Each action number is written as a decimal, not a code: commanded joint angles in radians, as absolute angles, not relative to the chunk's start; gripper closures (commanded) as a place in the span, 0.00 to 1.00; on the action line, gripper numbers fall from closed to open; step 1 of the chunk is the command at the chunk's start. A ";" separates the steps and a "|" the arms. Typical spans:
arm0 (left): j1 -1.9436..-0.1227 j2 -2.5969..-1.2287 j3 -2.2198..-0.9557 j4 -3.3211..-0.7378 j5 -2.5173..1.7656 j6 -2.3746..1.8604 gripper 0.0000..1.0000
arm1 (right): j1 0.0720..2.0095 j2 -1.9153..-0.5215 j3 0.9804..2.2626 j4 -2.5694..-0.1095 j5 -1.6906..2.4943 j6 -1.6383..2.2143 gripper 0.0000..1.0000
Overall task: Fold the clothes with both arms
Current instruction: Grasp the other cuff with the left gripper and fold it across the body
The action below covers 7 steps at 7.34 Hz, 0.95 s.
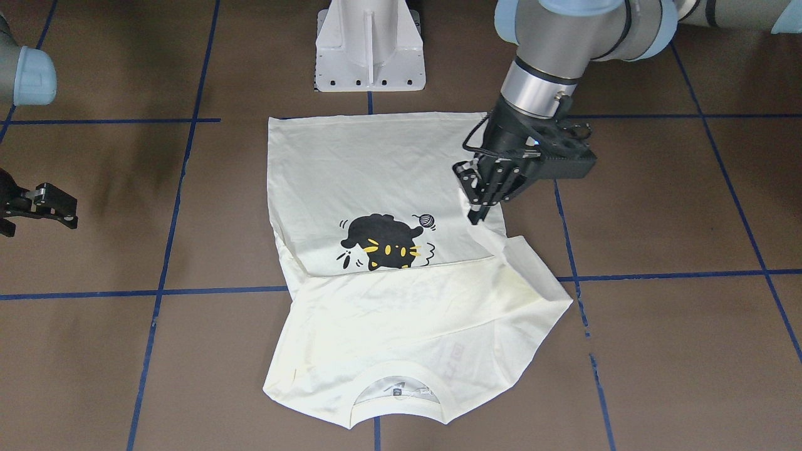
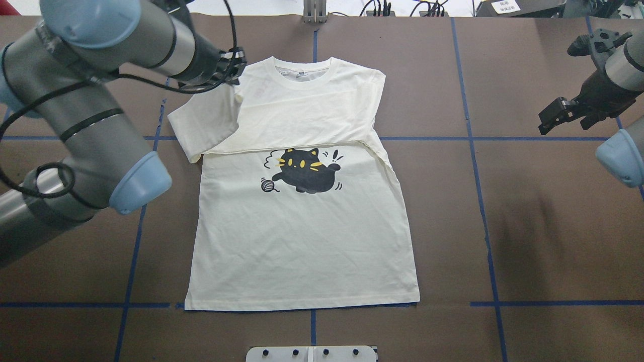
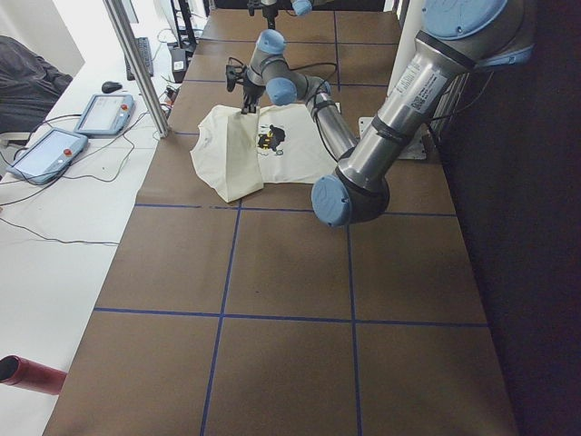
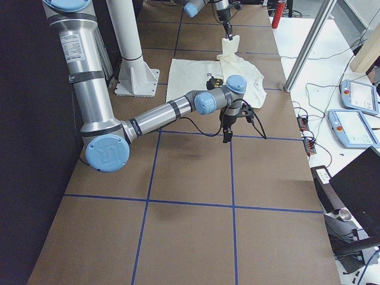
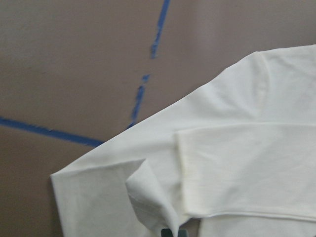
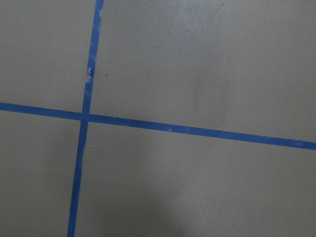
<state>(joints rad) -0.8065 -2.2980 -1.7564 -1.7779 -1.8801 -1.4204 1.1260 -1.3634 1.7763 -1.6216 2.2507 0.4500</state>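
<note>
**Desk:** Where is the shirt on your feeds?

**Me:** The T-shirt (image 2: 302,241) lies flat in the middle of the bench (image 2: 503,226). In the overhead view its neckline (image 2: 302,75) is at top centre and its hem (image 2: 302,304) is near the bottom. A folded layer crosses the chest and ends just above the cat print (image 2: 304,171).

**Desk:** And the pincers?

**Me:** My left pincer (image 1: 477,210) is clenched on a pinch of cloth at the shirt's side by the sleeve (image 2: 201,130), and that cloth is lifted into a small peak. My right pincer (image 2: 553,114) is at the right edge of the overhead frame, well away from the shirt. It holds nothing and looks spread, though it is small and half cut off, so I'm not certain. Its wrist camera shows only bare bench and blue tape.

**Desk:** How do you expect it to handle?

**Me:** It should be light, limp and not fragile. It will probably drape and drag rather than hold any shape, so a lift from one point would likely skew it. I'd grip hems or seam edges, one corner for each pincer. I'd also pinch through both layers so the lower one doesn't stay behind.
</note>
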 commanded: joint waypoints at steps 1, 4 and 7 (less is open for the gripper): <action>-0.761 -2.530 -1.413 -1.999 -1.898 -1.590 1.00 | 1.126 -1.365 1.770 -1.617 2.252 0.453 0.00; -0.623 -2.662 -1.112 -2.130 -1.741 -1.627 1.00 | 1.118 -1.347 1.752 -1.615 2.253 0.466 0.00; -0.555 -2.795 -0.859 -2.319 -1.641 -1.681 0.53 | 1.115 -1.325 1.729 -1.614 2.256 0.469 0.00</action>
